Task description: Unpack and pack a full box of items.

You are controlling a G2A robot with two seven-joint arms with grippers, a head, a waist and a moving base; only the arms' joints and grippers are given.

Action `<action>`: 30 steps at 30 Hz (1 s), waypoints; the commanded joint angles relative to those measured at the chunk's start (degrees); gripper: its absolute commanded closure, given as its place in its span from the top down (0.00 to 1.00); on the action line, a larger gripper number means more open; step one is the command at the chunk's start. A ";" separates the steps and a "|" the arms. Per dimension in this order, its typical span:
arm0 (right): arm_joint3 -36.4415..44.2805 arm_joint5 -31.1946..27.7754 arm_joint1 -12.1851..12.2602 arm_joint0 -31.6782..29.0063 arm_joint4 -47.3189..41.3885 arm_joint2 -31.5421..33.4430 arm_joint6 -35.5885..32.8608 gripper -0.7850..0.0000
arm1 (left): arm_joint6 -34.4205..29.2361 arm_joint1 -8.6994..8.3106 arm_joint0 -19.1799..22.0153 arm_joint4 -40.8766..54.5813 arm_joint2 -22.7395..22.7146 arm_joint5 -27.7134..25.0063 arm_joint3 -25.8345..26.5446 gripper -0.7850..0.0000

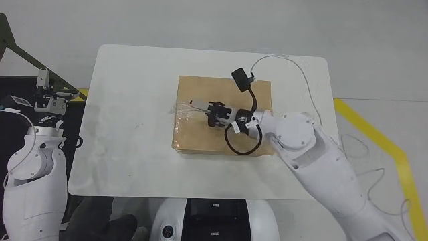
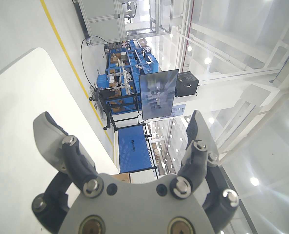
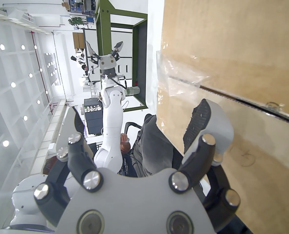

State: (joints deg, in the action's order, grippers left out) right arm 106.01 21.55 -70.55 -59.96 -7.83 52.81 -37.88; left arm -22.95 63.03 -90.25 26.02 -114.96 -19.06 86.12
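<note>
The cardboard box [image 1: 200,94] is sitting closed in the middle of the white table [image 1: 134,73]. Its flaps are meeting at a centre seam [image 3: 244,104] that is running under clear tape [image 3: 181,74]. The tape is lifting and wrinkling at the end of the seam, near the box edge. I am judging the box stiff at its corners but giving along the flaps, and probably weighty (the task calls it full), so lifting it by one flap is looking unwise. The loose tape end is looking like the place to take hold, though film that thin is likely slippery and apt to tear.

The right gripper [image 3: 137,115] is hovering over the box top beside the seam, with its jaws spread wide and holding nothing. One ribbed fingertip [image 3: 198,120] is lying over the cardboard, and I cannot tell whether it is touching. The left gripper [image 2: 120,118] is hanging out past the table's edge, well apart from the box, its jaws likewise spread wide with nothing between them.
</note>
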 commanded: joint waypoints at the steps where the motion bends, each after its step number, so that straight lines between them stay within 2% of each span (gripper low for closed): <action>1: 0.50 -0.89 -0.02 0.18 -0.23 0.13 -0.43 1.00 | 0.00 0.00 0.00 0.00 0.00 0.00 0.00 1.00; 8: -1.70 -3.63 -1.14 4.04 -1.47 -3.19 -2.15 1.00 | 0.00 0.00 0.00 0.00 0.00 0.00 0.00 1.00; 16: -8.83 -5.10 -4.22 11.48 -4.88 -10.81 -3.28 1.00 | 0.00 0.00 0.00 0.00 0.00 0.00 0.00 1.00; 23: -14.97 -7.86 -6.89 16.21 -7.16 -13.95 0.32 1.00 | 0.00 0.00 0.00 0.00 0.00 0.00 0.00 1.00; 30: -20.58 -5.72 -8.86 19.45 -8.35 -15.38 2.58 1.00 | 0.00 0.00 0.00 0.00 0.00 0.00 0.00 1.00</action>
State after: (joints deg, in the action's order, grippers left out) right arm 85.80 15.43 -79.27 -40.69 -16.27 37.48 -35.52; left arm -22.95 63.03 -90.25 26.02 -114.96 -19.06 86.12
